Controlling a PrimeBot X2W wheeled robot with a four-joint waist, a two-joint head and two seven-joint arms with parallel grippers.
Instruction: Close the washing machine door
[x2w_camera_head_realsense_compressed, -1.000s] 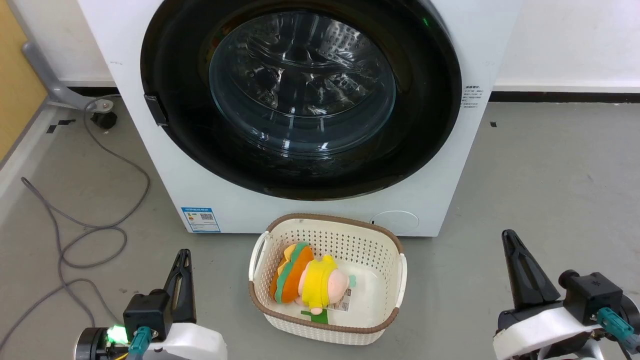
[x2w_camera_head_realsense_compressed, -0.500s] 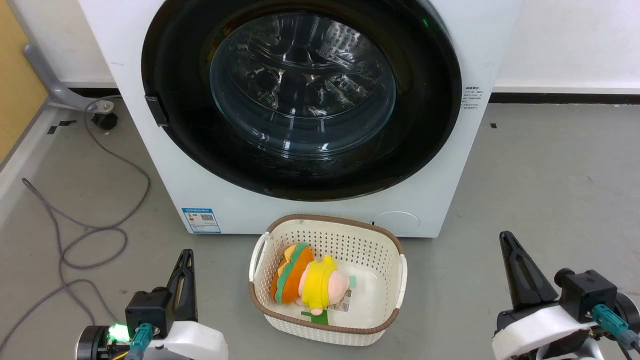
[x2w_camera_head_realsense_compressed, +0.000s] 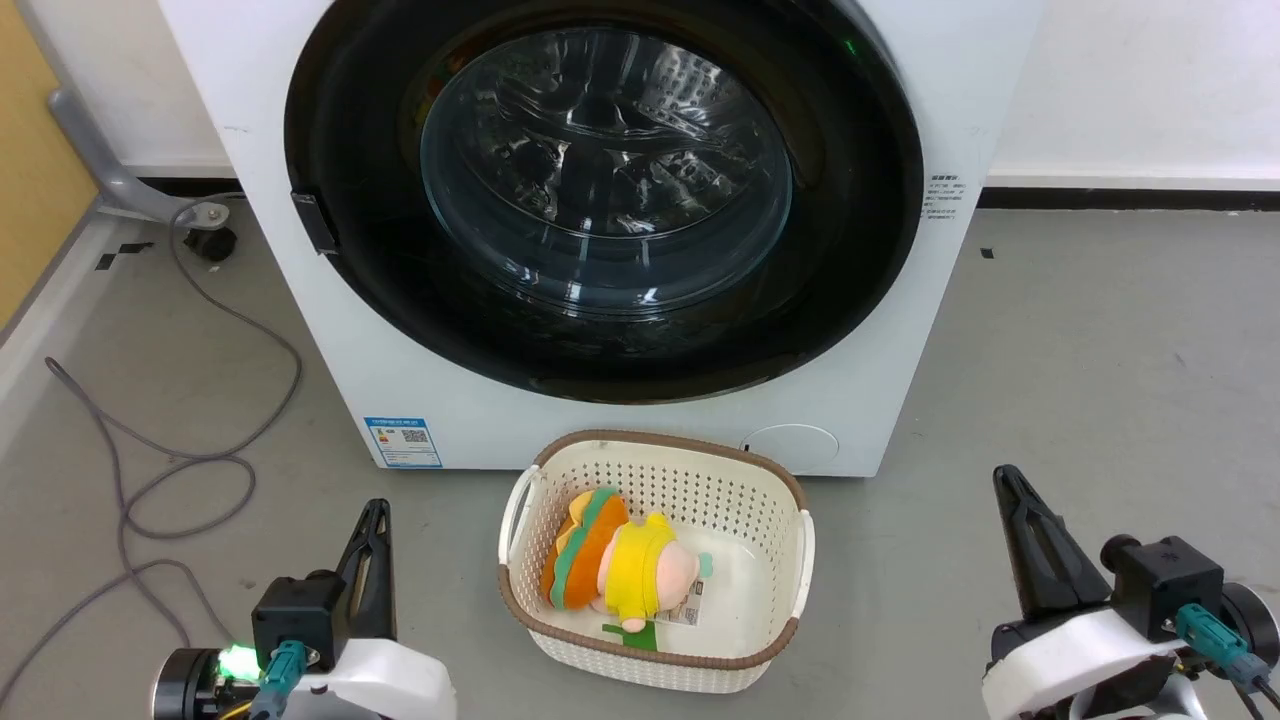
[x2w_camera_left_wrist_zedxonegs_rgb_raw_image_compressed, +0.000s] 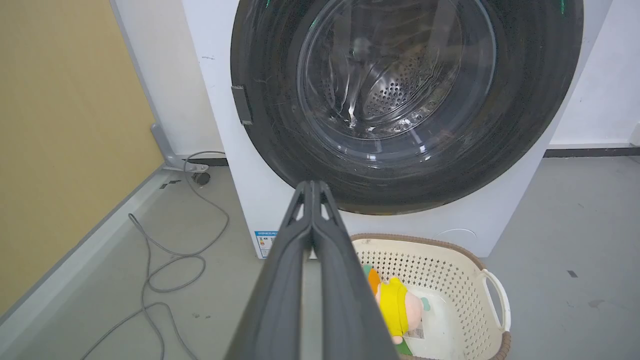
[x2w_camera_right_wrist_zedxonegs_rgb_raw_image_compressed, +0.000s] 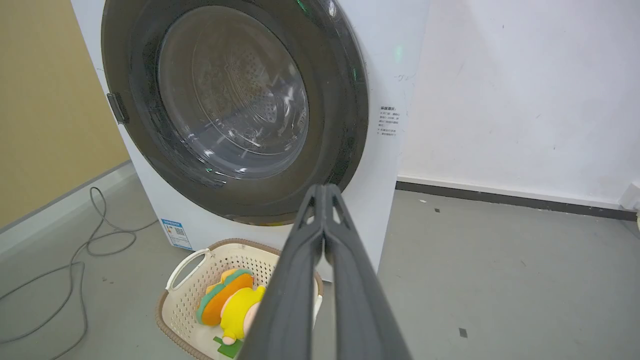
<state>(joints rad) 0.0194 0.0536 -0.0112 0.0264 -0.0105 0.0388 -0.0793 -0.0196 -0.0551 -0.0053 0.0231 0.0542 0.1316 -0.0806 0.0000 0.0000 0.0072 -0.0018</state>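
Grey floor (x2w_camera_head_realsense_compressed: 1100, 350), white wall (x2w_camera_head_realsense_compressed: 1150, 80) behind, yellow panel (x2w_camera_left_wrist_zedxonegs_rgb_raw_image_compressed: 60, 125) off to the robot's left. Washing machine (x2w_camera_head_realsense_compressed: 330, 340) stands on the floor w/ its back toward the wall and its front facing the robot. Washing machine door (x2w_camera_head_realsense_compressed: 860, 260) lies flush against the front and looks closed. It's a glossy black ring w/ a clear glass window (x2w_camera_head_realsense_compressed: 605, 170) at centre, and the perforated steel drum (x2w_camera_left_wrist_zedxonegs_rgb_raw_image_compressed: 395, 90) shows thru it. Small dark latch tab (x2w_camera_head_realsense_compressed: 318, 222) sits on the door's left edge. Blue label (x2w_camera_head_realsense_compressed: 402, 441) is on the machine's lower-left front; round white cap (x2w_camera_head_realsense_compressed: 792, 445) is at lower right.

Cream basket (x2w_camera_head_realsense_compressed: 665, 442) is on the floor just in front of the machine, below the door; can't tell if it touches the base. Plush toy (x2w_camera_head_realsense_compressed: 610, 565) (orange, green, yellow, pink) lies on its side inside it. Grey cable (x2w_camera_head_realsense_compressed: 190, 460) loops over the floor on the left.

L hand (x2w_camera_head_realsense_compressed: 373, 512) is low at the lower left of head view, fingers pressed together, nothing btwn them, tips pointing toward the machine, well apart from door and basket. R hand (x2w_camera_head_realsense_compressed: 1003, 478) is at lower right, likewise pinched together & empty, well clear of the machine. L wrist view: closed fingers (x2w_camera_left_wrist_zedxonegs_rgb_raw_image_compressed: 280, 280) rise to just under the door's lower rim. R wrist view: fingers (x2w_camera_right_wrist_zedxonegs_rgb_raw_image_compressed: 295, 280) cross the basket's right side.
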